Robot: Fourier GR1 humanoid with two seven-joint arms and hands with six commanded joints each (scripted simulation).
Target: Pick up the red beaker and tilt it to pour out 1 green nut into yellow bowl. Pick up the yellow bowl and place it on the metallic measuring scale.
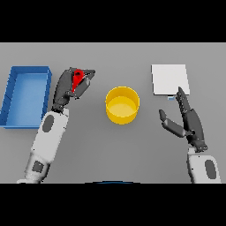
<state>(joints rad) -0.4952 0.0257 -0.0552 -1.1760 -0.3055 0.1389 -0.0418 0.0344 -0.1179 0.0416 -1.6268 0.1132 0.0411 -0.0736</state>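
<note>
left hand (70, 86) curled round red beaker (77, 80); yellow bowl (122, 104) just off to its right, slightly nearer body, apart. right hand (187, 119) spread, idle below scale (170, 79).

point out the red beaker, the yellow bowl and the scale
red beaker (77, 79), head view, on its red body showing inside the left hand
yellow bowl (115, 94), head view, on its near-left rim
metallic measuring scale (167, 77), head view, on its bare pale top plate
</note>
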